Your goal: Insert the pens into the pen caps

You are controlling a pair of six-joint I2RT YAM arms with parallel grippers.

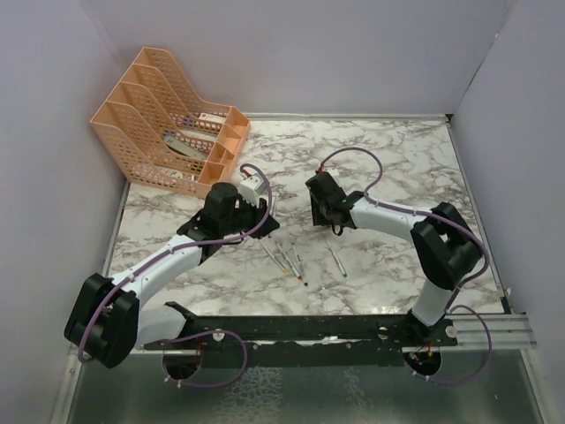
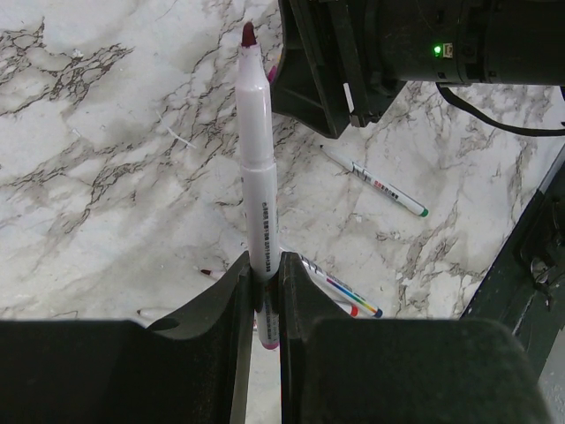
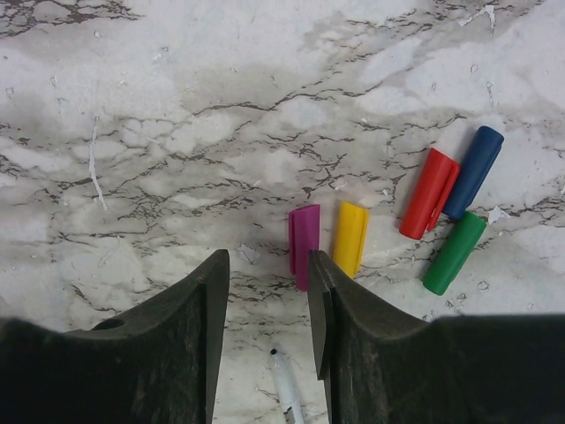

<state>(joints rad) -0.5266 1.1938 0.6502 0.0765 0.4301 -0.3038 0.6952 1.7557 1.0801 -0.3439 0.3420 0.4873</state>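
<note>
My left gripper [image 2: 263,269] is shut on a pale grey-white pen [image 2: 256,168] that points away from the wrist, its dark purple-red tip [image 2: 249,35] close to the right arm's black gripper body [image 2: 344,62]. My right gripper [image 3: 267,274] is open and empty above the table. The purple cap [image 3: 304,243] lies just beyond its right finger, beside the yellow cap [image 3: 350,237]. The red cap [image 3: 428,193], blue cap [image 3: 473,170] and green cap [image 3: 454,252] lie further right. In the top view the left gripper [image 1: 265,205] and right gripper [image 1: 331,221] are near each other mid-table.
Several loose pens [image 1: 287,259] lie on the marble table [image 1: 397,159] in front of the grippers, one with a green tip [image 2: 388,190]. Another pen tip [image 3: 287,389] shows under the right gripper. Orange file trays [image 1: 168,124] stand at the back left.
</note>
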